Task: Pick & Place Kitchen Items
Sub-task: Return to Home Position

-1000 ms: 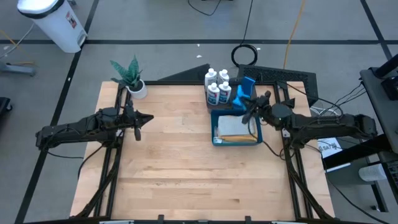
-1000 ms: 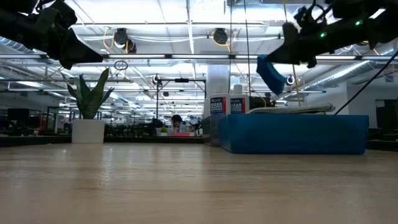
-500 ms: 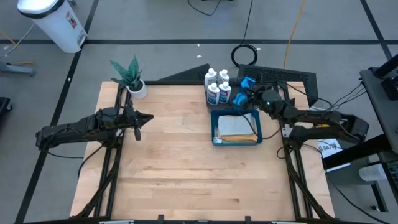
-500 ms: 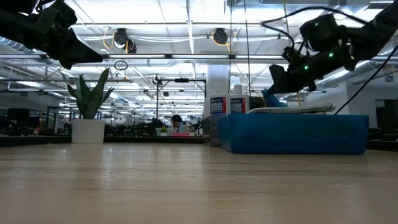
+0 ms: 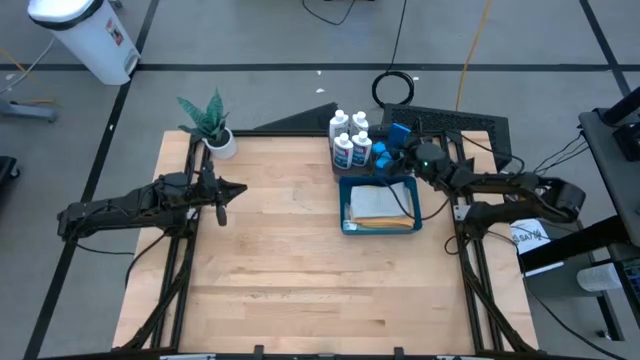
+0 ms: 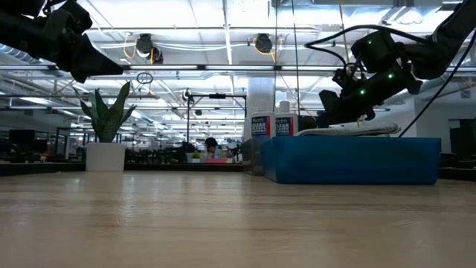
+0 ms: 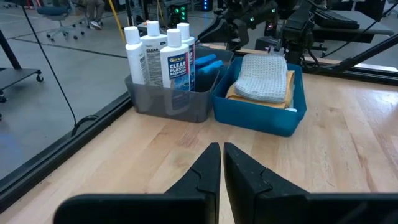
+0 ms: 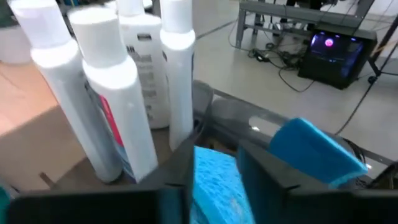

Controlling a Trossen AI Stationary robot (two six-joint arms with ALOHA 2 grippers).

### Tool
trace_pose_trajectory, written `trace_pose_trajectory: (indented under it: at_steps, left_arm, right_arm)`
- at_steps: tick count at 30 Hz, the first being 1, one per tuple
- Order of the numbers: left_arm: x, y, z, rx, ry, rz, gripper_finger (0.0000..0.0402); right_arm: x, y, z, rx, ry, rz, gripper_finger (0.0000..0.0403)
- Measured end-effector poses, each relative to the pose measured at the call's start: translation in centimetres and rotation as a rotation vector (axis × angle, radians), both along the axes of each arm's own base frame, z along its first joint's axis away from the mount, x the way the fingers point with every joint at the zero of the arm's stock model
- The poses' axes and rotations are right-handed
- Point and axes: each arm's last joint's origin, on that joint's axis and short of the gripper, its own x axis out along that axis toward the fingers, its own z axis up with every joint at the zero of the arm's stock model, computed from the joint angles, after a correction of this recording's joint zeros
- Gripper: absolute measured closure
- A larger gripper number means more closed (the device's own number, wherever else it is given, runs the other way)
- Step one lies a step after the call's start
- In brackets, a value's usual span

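Your right hand (image 5: 400, 152) is opening around a blue sponge (image 8: 214, 180) down in the grey tray (image 7: 163, 103) at 1 o'clock on the bench (image 5: 280, 260), bottles (image 5: 350, 140) right at its 9, so finish letting go before retreating toward 4.

Four bottles (image 5: 350, 140) stood in a tray (image 7: 155, 104) at the far edge of the table (image 5: 300, 270), right of centre. A bin (image 5: 345, 208) sat against the tray's near side, with folded cloths (image 5: 380, 205) stacked inside. The right hand (image 5: 398, 152) hung over the tray just right of the bottles, a sponge (image 8: 214, 180) between its fingers and a second sponge (image 8: 317, 149) just beyond it. A plant (image 5: 208, 122) stood at the far left corner. The left hand (image 5: 222, 190) hovered over the table's left side.
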Motion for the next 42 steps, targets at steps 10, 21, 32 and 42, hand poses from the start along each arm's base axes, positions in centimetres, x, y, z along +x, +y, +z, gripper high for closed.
trace_pose_trajectory:
  at_steps: [10,21,32,42]
  left_arm:
    - [0.0,0.0,0.0,-0.014,-0.004,0.003,0.0376]
    - [0.0,0.0,0.0,0.009,0.004,-0.002,0.0376]
    - [0.0,0.0,0.0,0.008,0.003,-0.002,0.0376]
    - [0.0,-0.1,-0.1,-0.046,-0.006,-0.009,0.0376]
  right_arm:
    - [-1.3,1.7,3.0,-0.057,-0.097,0.040,0.0136]
    - [-4.5,7.3,8.4,-0.128,-0.436,0.226,0.0081]
    - [-5.8,9.3,8.8,-0.101,-0.466,0.338,0.0079]
    - [-5.5,9.9,8.3,-0.005,-0.463,0.405,0.0078]
